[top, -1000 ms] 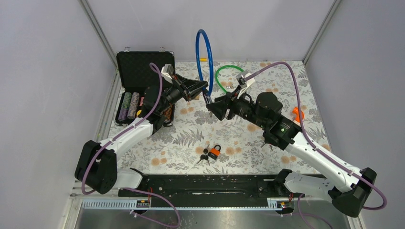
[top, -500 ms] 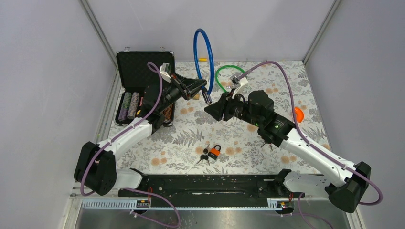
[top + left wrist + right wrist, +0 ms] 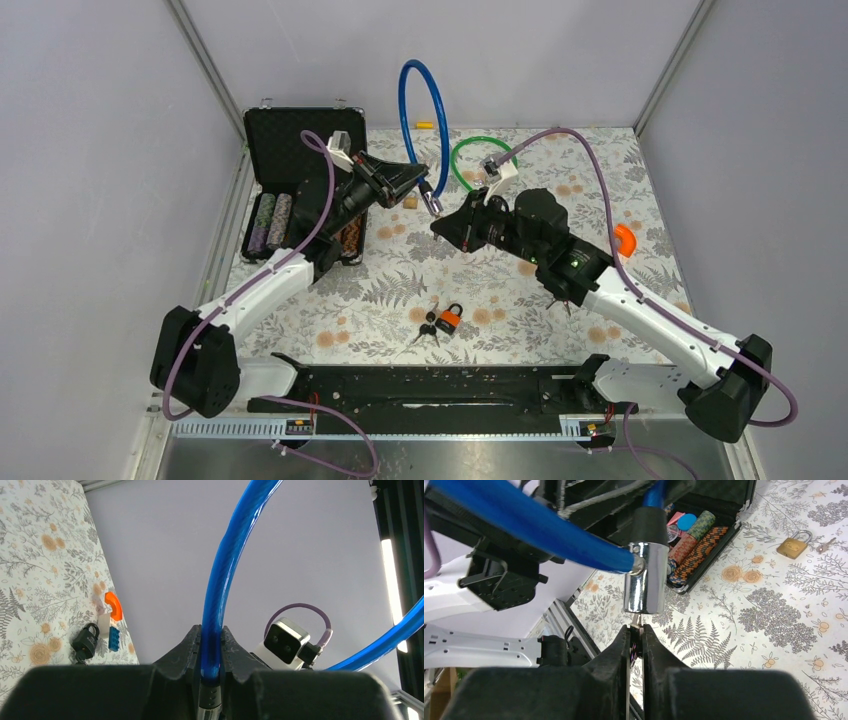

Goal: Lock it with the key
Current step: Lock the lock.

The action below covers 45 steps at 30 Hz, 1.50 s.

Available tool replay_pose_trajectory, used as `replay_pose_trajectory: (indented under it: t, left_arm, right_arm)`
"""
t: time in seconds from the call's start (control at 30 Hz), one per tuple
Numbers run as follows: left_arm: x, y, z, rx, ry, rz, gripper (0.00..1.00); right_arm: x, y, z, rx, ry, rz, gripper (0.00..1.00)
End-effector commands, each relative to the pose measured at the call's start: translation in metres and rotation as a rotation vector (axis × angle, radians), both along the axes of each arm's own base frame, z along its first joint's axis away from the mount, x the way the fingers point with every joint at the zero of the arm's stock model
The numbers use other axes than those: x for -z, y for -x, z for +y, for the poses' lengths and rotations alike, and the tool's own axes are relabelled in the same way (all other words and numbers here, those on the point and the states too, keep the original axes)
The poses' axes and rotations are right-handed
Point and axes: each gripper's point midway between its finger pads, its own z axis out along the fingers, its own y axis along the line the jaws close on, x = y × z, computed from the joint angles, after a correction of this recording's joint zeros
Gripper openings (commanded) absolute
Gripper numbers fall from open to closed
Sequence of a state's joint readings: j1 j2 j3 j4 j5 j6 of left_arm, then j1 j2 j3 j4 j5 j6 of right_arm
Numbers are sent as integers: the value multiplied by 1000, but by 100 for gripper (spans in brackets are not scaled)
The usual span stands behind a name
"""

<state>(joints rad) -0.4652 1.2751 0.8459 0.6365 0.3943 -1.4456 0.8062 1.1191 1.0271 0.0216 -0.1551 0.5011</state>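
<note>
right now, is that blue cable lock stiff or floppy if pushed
Probably springy, not floppy: the blue cable lock holds an upright loop though the left tool clamps it only near one end. Its chrome cylinder looks dense, so that end may swing when the key in the right tool presses in.

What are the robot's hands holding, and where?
The left gripper pinches the blue cable lock by its cable, near the chrome cylinder; right gripper pinches the key under that cylinder.
</note>
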Motion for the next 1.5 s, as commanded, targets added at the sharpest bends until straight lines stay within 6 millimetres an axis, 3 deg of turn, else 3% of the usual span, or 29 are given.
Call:
replay_pose_trajectory:
  t: [0.0, 0.07, 0.37, 0.7, 1.07, 1.33, 1.47]
  left_arm:
    - [-53, 11, 9, -30, 22, -126, 0]
    - [-46, 7, 9, -45, -23, -98, 0]
    - [-20, -6, 14, -111, -141, 26, 0]
    - [3, -21, 27, -192, -211, 133, 0]
    - [-15, -25, 74, -407, -344, -35, 0]
    - [-15, -21, 102, -533, -384, -87, 0]
    - [-14, -21, 110, -566, -387, -82, 0]
  right_arm:
    - [-26, -14, 0, 55, -33, -115, 4]
    - [-25, -17, -3, 68, 2, -159, 0]
    - [-32, -26, -9, 46, 209, -526, 0]
    - [-26, -17, -7, -34, 316, -696, 0]
    - [-24, 26, -7, -228, 309, -498, 0]
    - [-18, 45, 0, -297, 276, -264, 0]
    - [-19, 56, 5, -365, 263, -229, 0]
